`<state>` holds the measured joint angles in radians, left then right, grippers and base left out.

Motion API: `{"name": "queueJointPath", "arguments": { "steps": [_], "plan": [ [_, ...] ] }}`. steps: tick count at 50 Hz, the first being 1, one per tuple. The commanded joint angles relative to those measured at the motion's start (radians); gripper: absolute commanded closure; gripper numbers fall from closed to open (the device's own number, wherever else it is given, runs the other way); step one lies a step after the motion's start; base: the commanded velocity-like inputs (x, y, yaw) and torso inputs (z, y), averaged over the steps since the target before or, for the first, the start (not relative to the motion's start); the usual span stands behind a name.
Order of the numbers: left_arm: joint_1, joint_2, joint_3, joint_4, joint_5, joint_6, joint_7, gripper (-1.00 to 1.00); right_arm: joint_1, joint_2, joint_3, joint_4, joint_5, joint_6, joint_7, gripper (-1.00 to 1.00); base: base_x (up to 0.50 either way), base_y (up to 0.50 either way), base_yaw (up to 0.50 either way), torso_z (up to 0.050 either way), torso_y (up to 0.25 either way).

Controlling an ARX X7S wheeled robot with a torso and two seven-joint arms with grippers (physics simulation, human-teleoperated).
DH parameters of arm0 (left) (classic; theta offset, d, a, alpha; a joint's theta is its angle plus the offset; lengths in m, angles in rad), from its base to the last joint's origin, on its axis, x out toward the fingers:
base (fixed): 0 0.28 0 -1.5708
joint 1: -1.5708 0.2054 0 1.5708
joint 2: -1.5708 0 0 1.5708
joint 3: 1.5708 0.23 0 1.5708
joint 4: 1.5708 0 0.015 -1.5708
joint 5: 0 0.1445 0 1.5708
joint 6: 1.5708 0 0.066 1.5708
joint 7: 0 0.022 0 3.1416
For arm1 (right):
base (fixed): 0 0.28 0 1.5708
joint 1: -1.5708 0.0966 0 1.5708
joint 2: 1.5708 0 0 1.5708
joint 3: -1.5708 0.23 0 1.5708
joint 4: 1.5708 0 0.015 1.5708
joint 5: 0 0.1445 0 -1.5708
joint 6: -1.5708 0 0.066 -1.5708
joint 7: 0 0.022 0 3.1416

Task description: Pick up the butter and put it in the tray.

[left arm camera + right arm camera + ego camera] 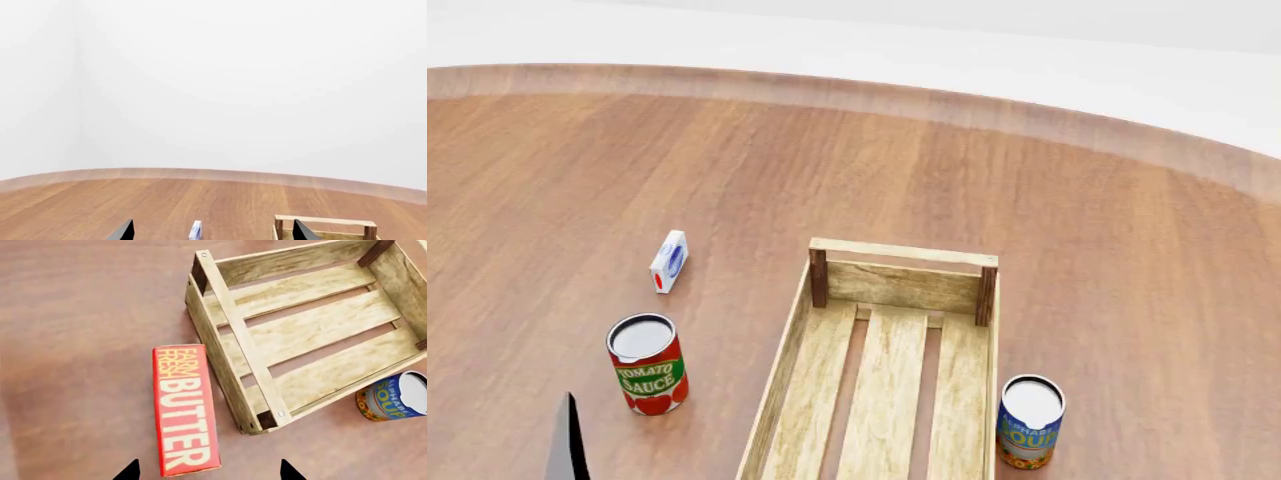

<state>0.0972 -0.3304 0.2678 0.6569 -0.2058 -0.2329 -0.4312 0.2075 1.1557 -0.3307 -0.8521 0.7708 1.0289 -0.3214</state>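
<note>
The butter [183, 407] is a red-orange carton lettered "FARM FRESH BUTTER", lying flat on the wooden table just outside one end of the tray [235, 327]. It shows only in the right wrist view. My right gripper [210, 472] is open above it. The carton's near end lies between the two dark fingertips [130, 471] and touches neither. The tray [902, 252], a light slatted wooden crate, holds nothing. My left gripper [213, 235] is open and holds nothing, and one of its fingers [567, 448] shows at the bottom left of the head view.
A tomato sauce can [647, 363] stands left of the tray. A soup can [1030, 420] stands to the tray's right, and appears as the same soup can [393, 397] in the right wrist view. A small white, blue and red carton [669, 261] lies farther back on the left.
</note>
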Motion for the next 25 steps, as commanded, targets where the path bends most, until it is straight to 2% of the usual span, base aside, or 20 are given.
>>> {"name": "queueJointPath", "arguments": {
  "steps": [1,7,25],
  "plan": [
    [-0.004,0.017,-0.030,0.009,-0.012,-0.008,0.031,-1.00,0.174,-0.077,-0.140,-0.012,-0.079,0.109,-0.097,-1.00,0.00,0.00,0.00,0.000,0.000],
    [-0.005,0.015,-0.031,0.009,-0.017,-0.006,0.028,-1.00,0.227,-0.102,-0.228,-0.017,-0.139,0.133,-0.113,-1.00,0.00,0.00,0.00,0.000,0.000],
    [-0.006,0.008,-0.023,0.007,-0.021,-0.003,0.021,-1.00,0.307,-0.144,-0.331,-0.015,-0.183,0.139,-0.170,-1.00,0.00,0.00,0.00,0.000,0.000]
  ]
}}
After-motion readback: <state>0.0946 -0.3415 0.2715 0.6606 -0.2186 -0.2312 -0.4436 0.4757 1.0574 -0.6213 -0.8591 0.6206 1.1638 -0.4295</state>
